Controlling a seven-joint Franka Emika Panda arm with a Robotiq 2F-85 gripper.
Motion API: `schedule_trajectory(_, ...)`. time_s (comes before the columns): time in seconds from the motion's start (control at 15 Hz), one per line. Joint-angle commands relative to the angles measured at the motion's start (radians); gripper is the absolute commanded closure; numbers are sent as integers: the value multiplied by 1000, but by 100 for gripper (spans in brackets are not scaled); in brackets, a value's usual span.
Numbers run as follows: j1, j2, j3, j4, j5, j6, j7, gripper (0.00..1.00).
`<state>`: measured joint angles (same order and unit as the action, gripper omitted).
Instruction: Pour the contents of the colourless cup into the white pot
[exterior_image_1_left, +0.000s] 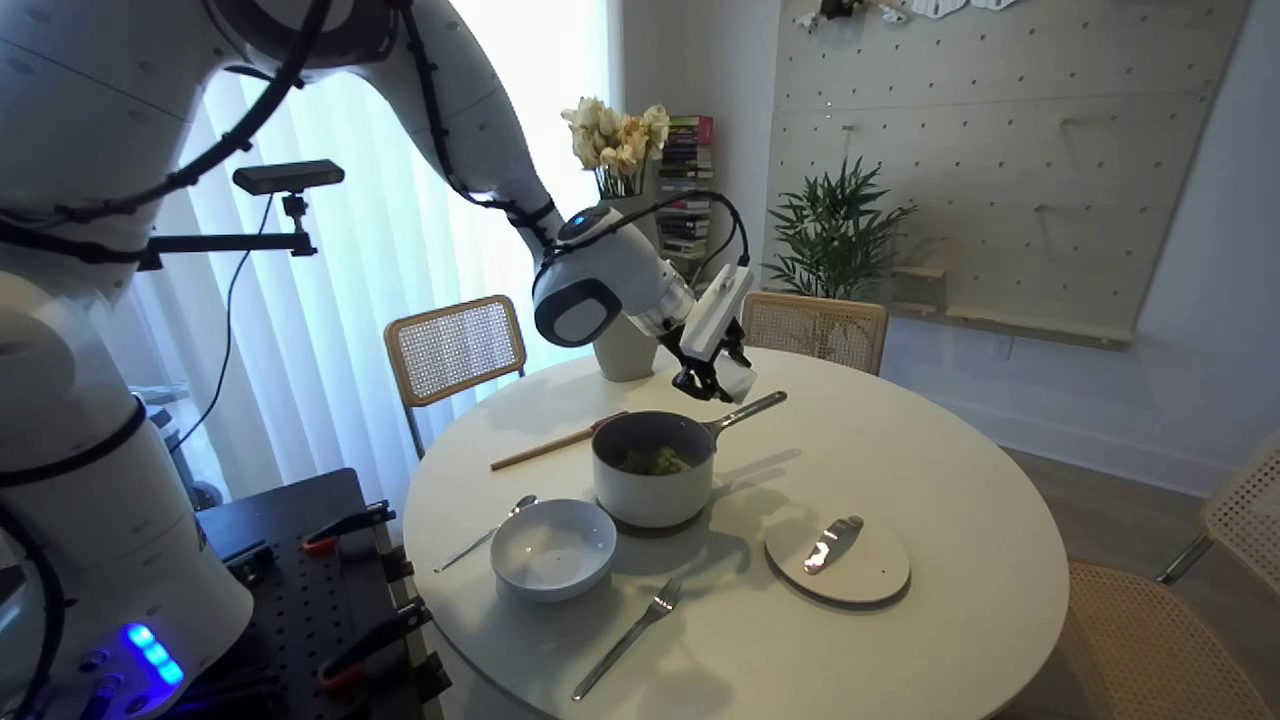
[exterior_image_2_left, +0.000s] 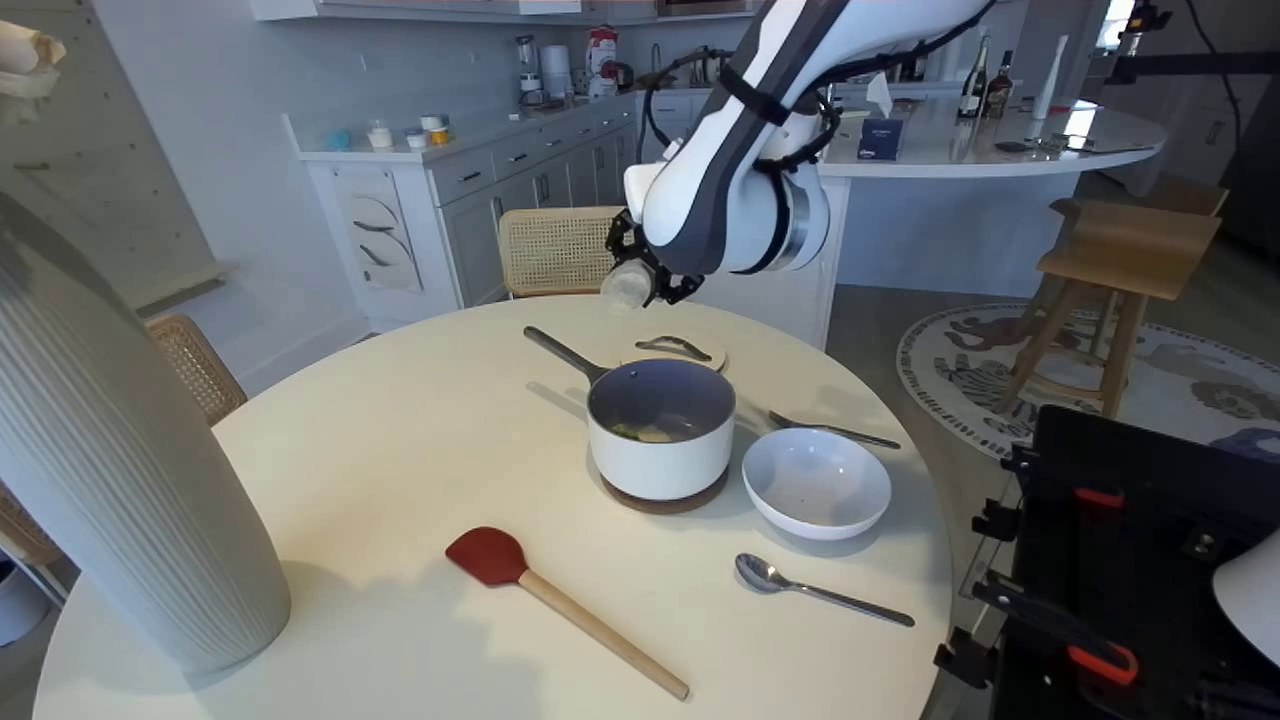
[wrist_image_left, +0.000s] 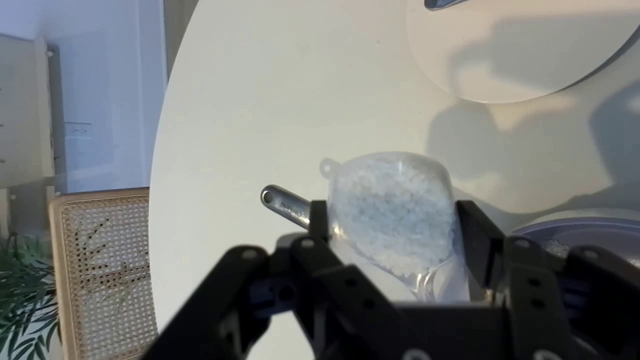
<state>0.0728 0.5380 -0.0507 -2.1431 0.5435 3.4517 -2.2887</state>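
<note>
My pincer is clamped on the clear cup, its jaws on either side, and through the wall I see a heap of white grains. I hold the cup tilted, up in the air above the desk, on the handle's side of the white pot. The pot stands upright on a round brown mat; green and yellowish pieces lie inside it, and in the wrist view so do some white specks. Just beside the pot is a white bowl, with a spoon and a fork near it. A metal handle sits on the pot's flat round lid. A red-headed spatula rests well apart from the bowl, and a tall vase holds pale flowers.
</note>
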Motion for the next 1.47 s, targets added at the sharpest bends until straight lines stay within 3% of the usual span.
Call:
schedule_trajectory(0.0, 79, -31, -63, -20, -17, 11, 38, 61)
schedule_trajectory(0.93, 466, -102, -428, -28, -41, 8, 155, 61)
schedule_trajectory(1.27, 542, -107, -499, -48, -63, 8, 203, 61)
schedule_trajectory(1.33, 545, -109, -500, -57, -68, 8, 219, 61)
schedule_trajectory(1.4, 502, -130, -446, -101, -74, 8, 242, 61)
